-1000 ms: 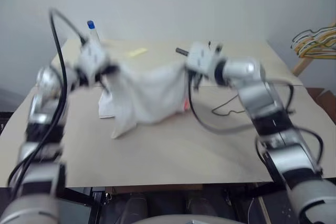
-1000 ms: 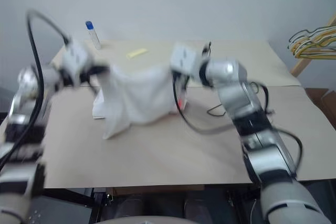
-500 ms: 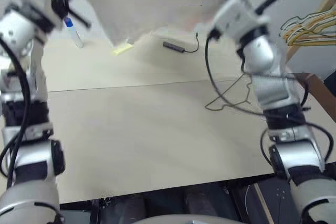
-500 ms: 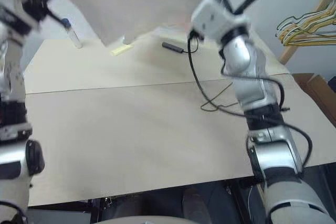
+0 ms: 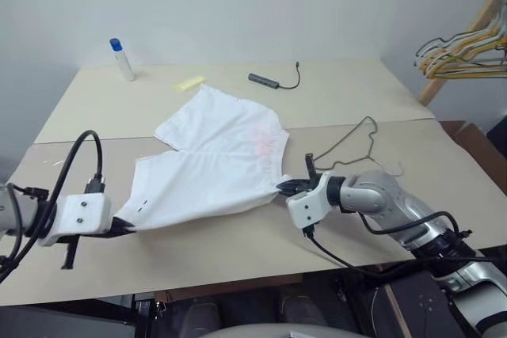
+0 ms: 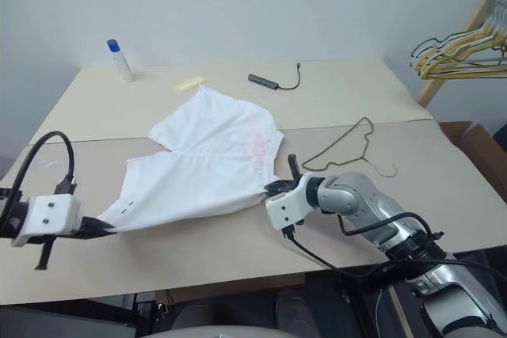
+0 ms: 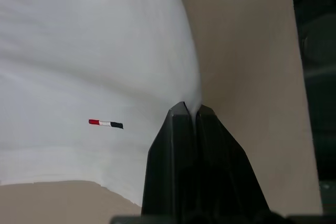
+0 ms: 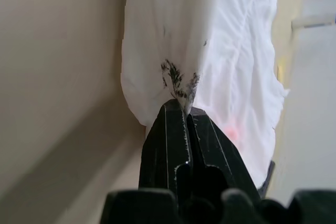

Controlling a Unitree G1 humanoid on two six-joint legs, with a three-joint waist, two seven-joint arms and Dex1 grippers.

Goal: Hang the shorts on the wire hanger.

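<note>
The white shorts (image 5: 214,165) lie spread flat in the middle of the table, with a faint pink patch (image 5: 258,142) near the waistband. My left gripper (image 5: 127,225) is shut on the near-left leg hem (image 7: 191,109), beside a small striped tag (image 7: 105,124). At the near-right corner my right gripper (image 5: 283,187) is shut on the cloth (image 8: 185,103), which has dark specks there. The olive wire hanger (image 5: 352,144) lies flat on the table just right of the shorts, behind my right arm, touching neither gripper.
A blue-capped bottle (image 5: 121,59), a yellow slip (image 5: 189,82) and a black cable with a grey adapter (image 5: 269,80) sit along the table's far side. A bunch of yellow and grey hangers (image 5: 463,41) hangs on a wooden rack at the far right.
Both arms have swung down and back from high above the table. The shorts, held up in the air before, now lie spread out on the tabletop. The camera view also shifted.
</note>
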